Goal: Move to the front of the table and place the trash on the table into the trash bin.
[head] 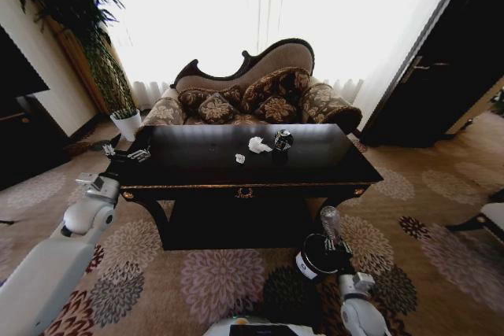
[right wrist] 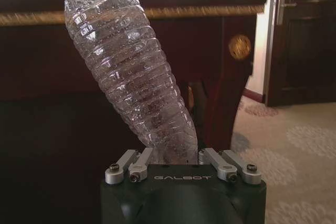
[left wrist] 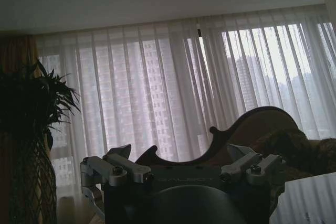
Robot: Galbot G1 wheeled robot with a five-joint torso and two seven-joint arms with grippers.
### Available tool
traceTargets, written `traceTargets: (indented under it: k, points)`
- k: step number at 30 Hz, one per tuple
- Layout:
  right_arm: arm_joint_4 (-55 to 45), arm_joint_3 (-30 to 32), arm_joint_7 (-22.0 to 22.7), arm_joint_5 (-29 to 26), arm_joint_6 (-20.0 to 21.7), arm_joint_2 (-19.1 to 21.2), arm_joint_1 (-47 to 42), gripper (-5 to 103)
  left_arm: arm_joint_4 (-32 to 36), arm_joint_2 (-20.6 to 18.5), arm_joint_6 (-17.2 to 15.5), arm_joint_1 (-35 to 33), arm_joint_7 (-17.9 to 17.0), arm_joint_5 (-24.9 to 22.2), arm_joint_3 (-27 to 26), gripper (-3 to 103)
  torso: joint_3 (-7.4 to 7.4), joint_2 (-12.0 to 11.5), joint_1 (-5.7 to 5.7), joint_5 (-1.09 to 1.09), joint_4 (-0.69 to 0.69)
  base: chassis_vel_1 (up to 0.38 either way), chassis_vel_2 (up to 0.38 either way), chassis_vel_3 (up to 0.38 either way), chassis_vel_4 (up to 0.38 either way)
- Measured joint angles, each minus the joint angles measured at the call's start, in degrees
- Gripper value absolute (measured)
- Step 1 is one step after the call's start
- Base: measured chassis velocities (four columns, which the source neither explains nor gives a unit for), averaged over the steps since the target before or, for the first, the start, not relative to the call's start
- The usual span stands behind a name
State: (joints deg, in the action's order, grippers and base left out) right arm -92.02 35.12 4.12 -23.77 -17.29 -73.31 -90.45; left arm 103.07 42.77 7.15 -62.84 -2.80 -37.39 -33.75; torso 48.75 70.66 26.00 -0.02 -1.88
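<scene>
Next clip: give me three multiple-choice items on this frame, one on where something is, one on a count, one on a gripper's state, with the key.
1. Where is the trash bin?
A. on the table
B. on the carpet before the table's right front leg
C. on the sofa

2. How many white paper wads lie on the table?
A. none
B. two
C. five

3. What is the right gripper doing?
A. holding a clear ribbed bottle
B. open and empty
C. holding the dark can

Key: 1 B, the bin stands on the floor below the table edge. 2 B, a larger wad and a smaller wad lie near the can. 3 A, its fingers clamp the bottle at its neck, above the bin.
</scene>
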Motion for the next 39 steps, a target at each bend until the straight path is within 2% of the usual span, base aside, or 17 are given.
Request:
traceTargets:
  k: [6, 13, 14, 26, 33, 38, 39]
  points:
    - [7.1, -1.5, -0.2, -0.2, -0.7, 1.1, 3.5, 28, 0.0, 0.0, 0.0, 0.1, 0.0, 0.0, 0.1, 100, 0.00, 0.0, 0.00, 0.00, 0.01, 0.000, 0.000, 0.000, 0.000]
    - [21.1, -5.2, -0.3, 0.4, -1.3, 2.7, 12.0, 28, 0.2, 0.0, 0.0, 0.2, 0.0, -0.1, 0.2, 100, 0.00, 0.0, 0.00, 0.01, 0.01, 0.000, 0.000, 0.000, 0.000]
    - [25.9, -6.2, -0.3, 0.9, -1.7, 3.1, 15.1, 28, 0.2, 0.0, -0.1, 0.2, 0.0, -0.1, 0.2, 100, 0.01, 0.0, 0.00, 0.01, 0.02, 0.000, 0.000, 0.000, 0.000]
    - [47.1, -6.7, -1.9, 2.4, -5.1, 5.0, 27.4, 28, 0.3, -0.1, -0.1, 0.2, 0.0, -0.1, 0.3, 100, 0.01, 0.0, 0.00, 0.00, 0.03, 0.000, 0.000, 0.000, 0.000]
    - [50.0, -6.9, -2.7, 2.0, -5.3, 3.3, 29.9, 28, 0.3, -0.1, -0.2, 0.3, 0.0, -0.1, 0.3, 100, 0.01, 0.0, 0.01, 0.01, 0.02, 0.000, 0.000, 0.000, 0.000]
    - [51.7, -6.9, -3.1, 3.8, -6.3, 2.7, 30.3, 28, 0.3, -0.1, -0.2, 0.3, 0.0, -0.1, 0.3, 100, 0.00, 0.0, 0.00, 0.00, 0.01, 0.000, 0.000, 0.000, 0.000]
    - [51.9, -6.8, -3.3, 4.2, -6.6, 2.7, 30.2, 26, 0.3, -0.1, -0.2, 0.3, 0.0, -0.1, 0.4, 100, 0.00, 0.0, 0.01, 0.00, 0.01, 0.000, 0.000, 0.000, 0.000]
